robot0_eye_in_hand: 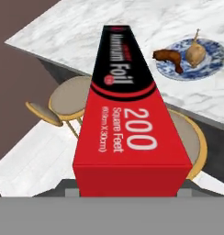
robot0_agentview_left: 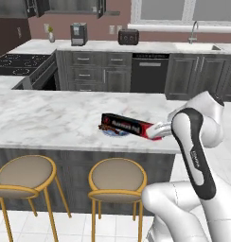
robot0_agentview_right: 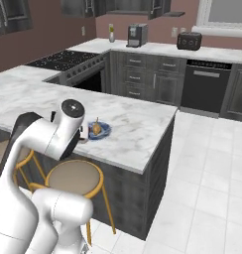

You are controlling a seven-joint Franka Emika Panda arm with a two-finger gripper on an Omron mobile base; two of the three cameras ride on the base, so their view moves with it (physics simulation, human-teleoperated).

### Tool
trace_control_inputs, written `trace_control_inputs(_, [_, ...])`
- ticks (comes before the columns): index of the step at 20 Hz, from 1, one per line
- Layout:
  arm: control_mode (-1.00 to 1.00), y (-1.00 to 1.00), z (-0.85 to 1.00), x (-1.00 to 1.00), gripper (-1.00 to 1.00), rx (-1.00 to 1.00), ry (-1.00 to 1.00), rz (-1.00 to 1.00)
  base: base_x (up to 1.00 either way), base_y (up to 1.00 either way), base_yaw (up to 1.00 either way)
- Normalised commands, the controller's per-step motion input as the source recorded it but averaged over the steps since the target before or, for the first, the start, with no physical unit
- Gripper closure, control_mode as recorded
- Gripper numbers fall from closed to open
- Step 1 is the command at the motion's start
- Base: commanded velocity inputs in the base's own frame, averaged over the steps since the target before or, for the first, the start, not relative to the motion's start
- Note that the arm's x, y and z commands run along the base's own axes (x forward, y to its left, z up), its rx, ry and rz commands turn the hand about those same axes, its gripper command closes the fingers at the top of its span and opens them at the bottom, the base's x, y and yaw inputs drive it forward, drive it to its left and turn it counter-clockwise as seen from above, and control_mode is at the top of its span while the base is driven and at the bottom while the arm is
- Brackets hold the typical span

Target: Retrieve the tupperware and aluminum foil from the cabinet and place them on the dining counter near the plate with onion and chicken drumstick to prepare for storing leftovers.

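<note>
My gripper (robot0_agentview_left: 158,131) is shut on the red end of the aluminum foil (robot0_agentview_left: 126,125), a long black carton held level just above the front edge of the dining counter (robot0_agentview_left: 51,118). In the hand view the aluminum foil (robot0_eye_in_hand: 125,110) runs away from me, with its far end over the marble. Right beside it the plate (robot0_eye_in_hand: 210,66) with a blue rim carries the chicken drumstick (robot0_eye_in_hand: 169,57) and the onion (robot0_eye_in_hand: 195,53). From the right the plate (robot0_agentview_right: 105,131) sits near the counter's front edge. The cabinet (robot0_agentview_left: 65,5) is at the top edge. The tupperware is out of view.
Two round stools (robot0_agentview_left: 25,172) (robot0_agentview_left: 118,177) stand below the counter's front edge. On the back wall counter are a coffee machine (robot0_agentview_left: 79,34) and a toaster (robot0_agentview_left: 128,36), with a sink (robot0_agentview_left: 202,46) at the right. A stove (robot0_agentview_left: 20,62) is at the left.
</note>
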Motion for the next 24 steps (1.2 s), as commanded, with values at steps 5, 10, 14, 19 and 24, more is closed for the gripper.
trace_control_inputs(5, [-1.0,-0.5,-0.18,0.63,1.0,0.0,0.03,-0.39,0.0,0.0,0.0])
trace_control_inputs(10, [-1.0,-0.42,-0.22,0.61,1.0,0.0,0.11,-0.44,0.0,0.0,0.0])
trace_control_inputs(14, [-1.0,-0.24,-0.23,0.55,1.0,0.0,0.12,-0.38,0.0,0.0,0.0])
trace_control_inputs(19, [-1.0,-0.01,-0.16,0.49,1.0,0.0,0.09,-0.13,0.0,0.0,0.0])
trace_control_inputs(24, [-1.0,0.0,-0.24,0.64,1.0,0.0,0.2,0.0,0.0,0.0,0.0])
